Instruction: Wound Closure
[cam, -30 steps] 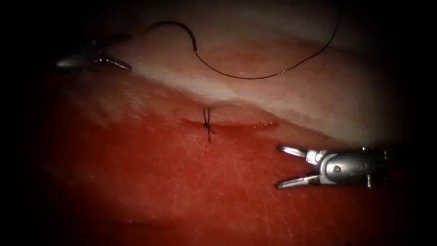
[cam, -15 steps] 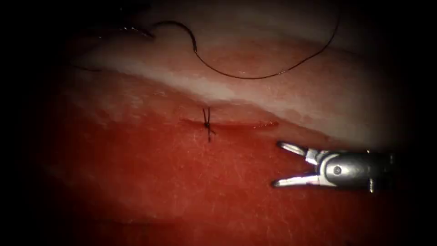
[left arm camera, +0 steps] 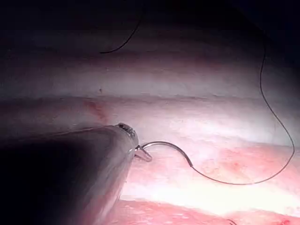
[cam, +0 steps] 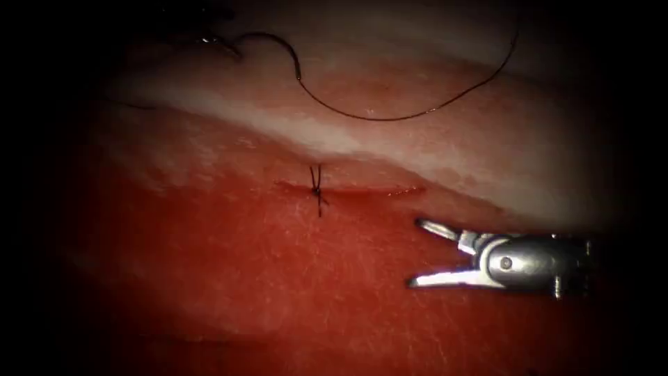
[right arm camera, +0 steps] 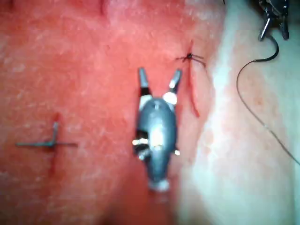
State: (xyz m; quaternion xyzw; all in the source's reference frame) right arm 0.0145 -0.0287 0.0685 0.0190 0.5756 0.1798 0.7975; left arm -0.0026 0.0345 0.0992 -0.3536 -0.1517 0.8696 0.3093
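Observation:
The curved needle (cam: 278, 43) lies flat on the pale tissue (cam: 431, 150) beyond the cut (cam: 376, 189), not in the tissue. Its thread (cam: 390, 117) trails off to the right. My left tool (cam: 216, 42) is at the needle's tip end, its jaws apart on either side of that end (right arm camera: 274, 30); the same spot shows in the left wrist view (left arm camera: 140, 151). My right tool (cam: 415, 253) hovers over the red tissue in front of the cut's right end, open and holding nothing (right arm camera: 159, 75). One tied stitch (cam: 316, 189) crosses the cut near its left end.
The thread (left arm camera: 234, 183) makes a wide loop over the pale tissue behind the cut. An older stitch with teal thread (right arm camera: 51, 143) sits on the red tissue well away from the cut. A short loose thread end (cam: 136, 106) lies at the far left.
My left tool has moved from the far left up and right to the needle's tip end. The right tool has slid slightly left and down, still open. The needle has not moved.

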